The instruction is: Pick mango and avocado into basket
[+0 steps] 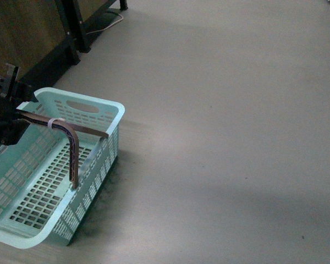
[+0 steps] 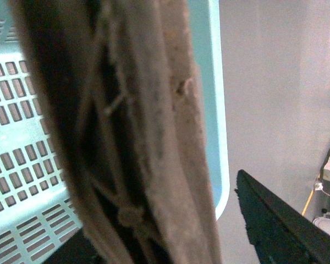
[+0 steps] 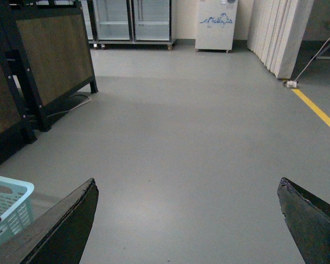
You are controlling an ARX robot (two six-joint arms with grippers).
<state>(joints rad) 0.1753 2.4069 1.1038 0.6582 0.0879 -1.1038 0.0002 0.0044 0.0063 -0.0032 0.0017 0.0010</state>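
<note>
The light turquoise basket is at the lower left of the front view, its slotted floor bare where I can see it. Its grey-brown handle, with a white tie, stands raised over it. My left gripper is shut on the handle's left end. In the left wrist view the handle fills the picture, with one black finger beside it and the basket rim behind. My right gripper is open over bare floor, a basket corner beside it. The mango and the avocado are out of view.
A dark wood panel on a black frame stands behind the basket, also seen in the right wrist view, with a cable at its foot. Glass-door cabinets, a white unit, a folded partition and a yellow floor line lie farther off.
</note>
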